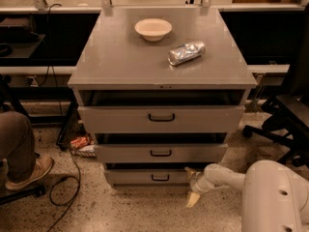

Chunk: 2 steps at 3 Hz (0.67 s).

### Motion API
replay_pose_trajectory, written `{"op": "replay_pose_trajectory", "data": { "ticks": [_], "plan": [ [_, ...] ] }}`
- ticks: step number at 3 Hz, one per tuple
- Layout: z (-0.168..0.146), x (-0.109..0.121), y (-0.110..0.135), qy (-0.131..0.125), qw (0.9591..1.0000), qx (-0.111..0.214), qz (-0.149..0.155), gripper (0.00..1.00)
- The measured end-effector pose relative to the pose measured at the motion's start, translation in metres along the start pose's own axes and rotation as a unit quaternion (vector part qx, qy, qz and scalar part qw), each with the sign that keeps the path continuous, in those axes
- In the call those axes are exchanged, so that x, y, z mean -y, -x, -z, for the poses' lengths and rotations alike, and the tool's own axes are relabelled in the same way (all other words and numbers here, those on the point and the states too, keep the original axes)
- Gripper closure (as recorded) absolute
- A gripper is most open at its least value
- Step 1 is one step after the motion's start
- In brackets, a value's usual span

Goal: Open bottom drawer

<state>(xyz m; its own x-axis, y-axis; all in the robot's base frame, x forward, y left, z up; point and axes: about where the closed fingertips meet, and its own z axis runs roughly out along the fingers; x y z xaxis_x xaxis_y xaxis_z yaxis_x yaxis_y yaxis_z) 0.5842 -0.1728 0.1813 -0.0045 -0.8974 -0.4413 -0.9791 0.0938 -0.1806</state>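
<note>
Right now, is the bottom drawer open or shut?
Looks shut: the bottom drawer sits tucked under the middle drawer; the gripper is beside its right end.

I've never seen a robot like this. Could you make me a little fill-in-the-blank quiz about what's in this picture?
1. The cabinet has ___ drawers.
2. On its top, the silver packet lies to the ___ of the bowl in the picture.
3. The gripper, fingers open, hangs near the floor beside the bottom drawer, clear of its small black ___.

Missing words: three; right; handle.
</note>
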Motion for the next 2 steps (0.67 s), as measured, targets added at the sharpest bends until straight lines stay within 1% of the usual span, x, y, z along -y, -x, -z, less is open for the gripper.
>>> {"op": "replay_pose_trajectory", "data": {
  "ticks": [1,2],
  "plan": [
    [-0.0035,0.0066,-0.0040,-0.009,1.0000,-0.002,-0.001,0.00],
    [-0.0035,0.0066,-0.0040,-0.009,1.0000,-0.002,-0.001,0.00]
  ]
}}
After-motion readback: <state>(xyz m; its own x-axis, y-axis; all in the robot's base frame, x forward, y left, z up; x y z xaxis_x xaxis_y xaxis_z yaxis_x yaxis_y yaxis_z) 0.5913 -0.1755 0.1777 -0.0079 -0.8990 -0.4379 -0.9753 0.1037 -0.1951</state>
